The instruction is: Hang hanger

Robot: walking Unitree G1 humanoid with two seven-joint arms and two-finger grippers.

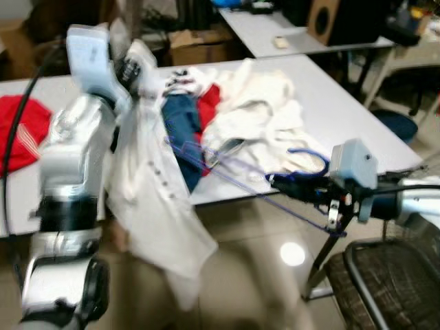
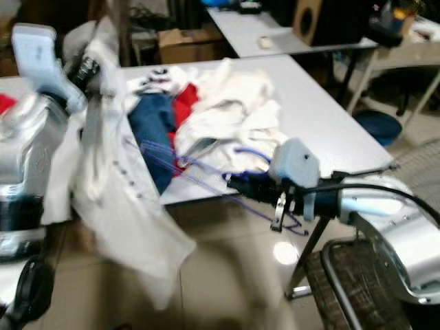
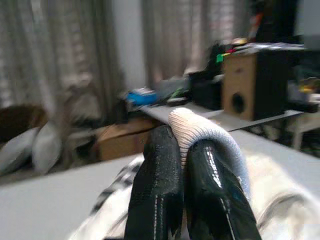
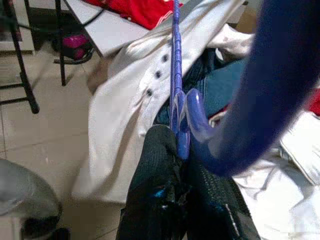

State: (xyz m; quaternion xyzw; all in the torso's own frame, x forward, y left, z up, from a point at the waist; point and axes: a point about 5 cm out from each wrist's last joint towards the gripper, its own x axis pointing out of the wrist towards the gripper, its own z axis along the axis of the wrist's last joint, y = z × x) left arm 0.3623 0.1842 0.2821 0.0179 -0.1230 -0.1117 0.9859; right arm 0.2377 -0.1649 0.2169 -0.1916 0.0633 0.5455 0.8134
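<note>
A white button-up shirt [image 1: 155,206] hangs in the air at the left, held up by its collar [image 3: 200,131]. My left gripper [image 1: 134,69] is raised high and shut on that collar. A thin blue hanger [image 1: 261,182] is stretched out from the right, its far arm reaching toward the shirt and its hook [image 1: 306,161] curling by my right gripper [image 1: 282,182]. That gripper is shut on the hanger's neck [image 4: 180,125], just off the table's front edge.
A white table [image 1: 344,110] carries a heap of white, blue and red clothes [image 1: 234,110]. A red garment [image 1: 24,134] lies at the far left. A mesh chair [image 1: 385,282] stands at the lower right. Another table with a speaker [image 1: 323,20] stands behind.
</note>
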